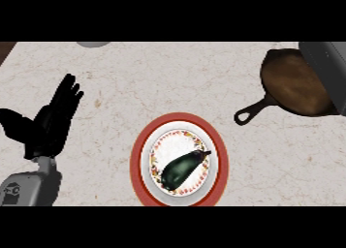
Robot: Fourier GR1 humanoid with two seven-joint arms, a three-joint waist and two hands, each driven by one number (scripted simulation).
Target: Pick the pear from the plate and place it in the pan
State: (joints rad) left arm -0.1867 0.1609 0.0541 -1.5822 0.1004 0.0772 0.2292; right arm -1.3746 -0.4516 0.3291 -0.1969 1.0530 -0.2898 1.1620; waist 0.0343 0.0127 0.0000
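You haven't picked anything yet.
Dark fruit (181, 167) lies on plate (138, 160), pan (293, 85) empty; left hand (46, 127) open, right hand unseen.

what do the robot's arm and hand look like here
The left hand is all black, with slim fingers and a thumb. Its forearm is a grey boxy shell with a small dark marking on its side. No cables show. A grey block at the right edge may be the other forearm; no hand shows there.
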